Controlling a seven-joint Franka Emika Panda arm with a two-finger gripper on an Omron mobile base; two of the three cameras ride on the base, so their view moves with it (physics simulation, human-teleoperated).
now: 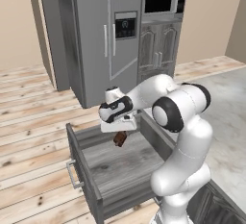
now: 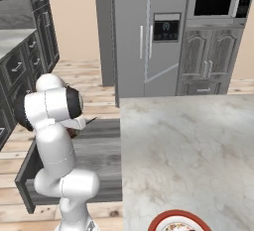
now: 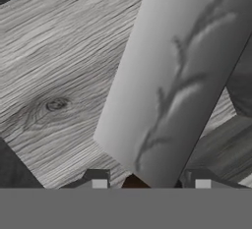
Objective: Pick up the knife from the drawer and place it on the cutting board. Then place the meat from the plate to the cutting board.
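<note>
One knife, reddish-brown handle, clamped in hand above open grey wood-grain drawer.

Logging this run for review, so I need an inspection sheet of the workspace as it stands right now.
Surface: pale marbled counter, bare apart from the plate.
Job's things: drawer pulled open; knife lifted above the drawer floor, reddish-brown handle hanging below the hand; plate at the counter's near edge, cut off by the picture's edge.
Clutter: nothing seen.
Grippers: gripper closed on the knife over the drawer.
Cables: nothing seen.
Surroundings: steel fridge, microwave, wooden floor.
</note>
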